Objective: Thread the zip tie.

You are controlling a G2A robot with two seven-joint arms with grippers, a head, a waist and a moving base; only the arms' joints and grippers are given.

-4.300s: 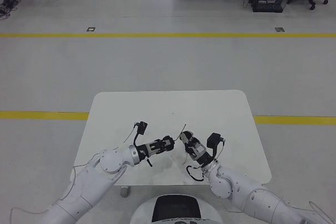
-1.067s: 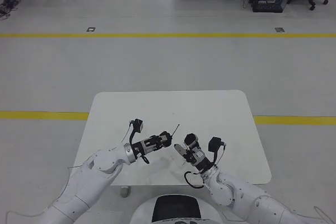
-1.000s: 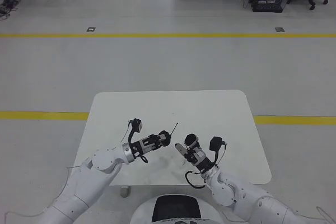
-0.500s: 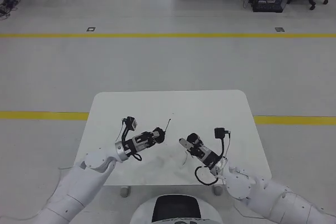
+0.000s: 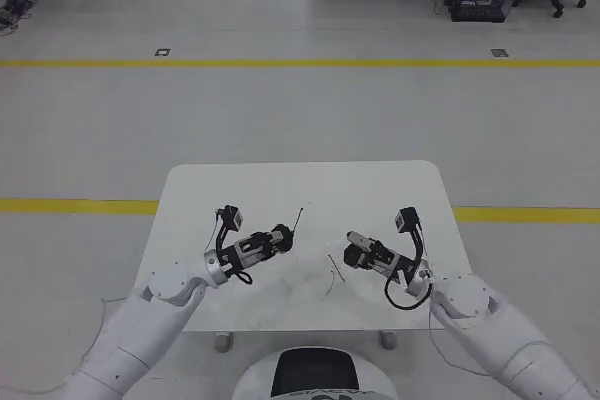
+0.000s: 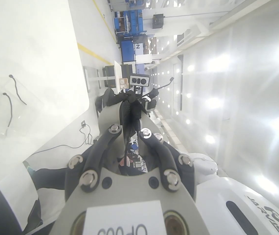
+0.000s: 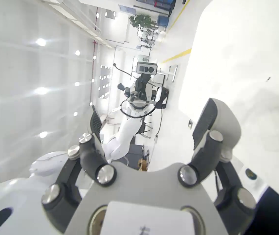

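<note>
**A:** Judging from how things are lying, how far is the threading getting?

**B:** It is looking unfinished to me. The left gripper point(image 5: 280, 237) is hanging above the white table point(image 5: 380, 190) and is clamping a black zip tie point(image 5: 297, 217) partway along its length. The strap is sticking out straight, forming no loop that I am seeing. Whether the tail is sitting in the head, I am not managing to tell.

**A:** And the other pincer?

**B:** The right gripper point(image 7: 154, 110) is hovering well apart from it, fingers spread wide, gripping and touching nothing. Two loose zip ties point(image 6: 11, 110) are lying on the table between the arms. I am guessing the free end is waiting to be caught and fed through.
</note>
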